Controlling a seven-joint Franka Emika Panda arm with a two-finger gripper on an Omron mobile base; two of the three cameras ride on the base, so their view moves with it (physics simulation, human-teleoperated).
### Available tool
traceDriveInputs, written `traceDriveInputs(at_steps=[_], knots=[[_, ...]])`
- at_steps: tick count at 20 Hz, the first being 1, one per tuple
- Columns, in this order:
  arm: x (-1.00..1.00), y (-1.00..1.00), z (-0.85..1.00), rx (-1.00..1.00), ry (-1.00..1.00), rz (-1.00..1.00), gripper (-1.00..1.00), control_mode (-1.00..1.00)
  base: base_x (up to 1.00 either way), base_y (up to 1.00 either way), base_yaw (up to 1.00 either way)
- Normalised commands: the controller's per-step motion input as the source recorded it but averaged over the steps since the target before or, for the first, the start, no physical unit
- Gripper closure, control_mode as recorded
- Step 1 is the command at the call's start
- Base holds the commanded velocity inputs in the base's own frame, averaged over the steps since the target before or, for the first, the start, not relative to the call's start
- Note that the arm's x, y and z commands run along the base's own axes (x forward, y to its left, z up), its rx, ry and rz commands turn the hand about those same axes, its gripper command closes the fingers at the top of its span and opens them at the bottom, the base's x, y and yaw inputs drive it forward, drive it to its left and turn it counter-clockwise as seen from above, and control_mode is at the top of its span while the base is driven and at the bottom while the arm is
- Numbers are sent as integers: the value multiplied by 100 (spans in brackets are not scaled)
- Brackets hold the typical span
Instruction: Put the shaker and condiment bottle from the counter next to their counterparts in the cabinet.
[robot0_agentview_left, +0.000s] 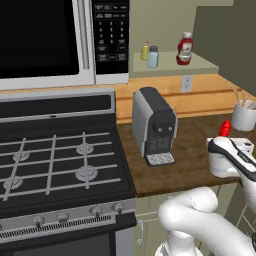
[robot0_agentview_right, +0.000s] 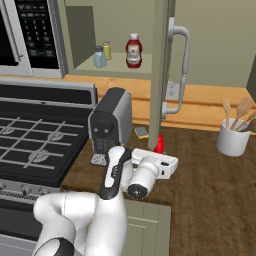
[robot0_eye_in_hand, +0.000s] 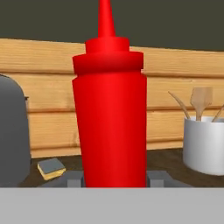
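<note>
The hand (robot0_eye_in_hand: 113, 177) is closed snugly on the slim all-red squeeze bottle (robot0_eye_in_hand: 109, 113) (upright on the brown wood-plank counter (robot0_agentview_right: 210, 185)); lift straight, clearing the grey coffee machine (robot0_agentview_right: 111, 122).

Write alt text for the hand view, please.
A slim all-red squeeze bottle stands upright between the gripper's dark fingertips, close to the camera. Behind it: a white utensil crock at right, a small sponge at left, and the wooden backsplash.

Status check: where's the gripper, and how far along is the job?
Gripper shut on condiment bottle, upright on counter. Blue shaker already on cabinet shelf beside yellow shaker. Open cabinet door hangs above the bottle.
</note>
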Motion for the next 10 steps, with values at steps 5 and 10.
traceDriveInputs(at_steps=[5, 10], knots=[[-56, 0, 45, 4, 0, -9, 100, -100, 0, 0, 0], [-91, 0, 78, 9, 0, 0, 100, -100, 0, 0, 0]])
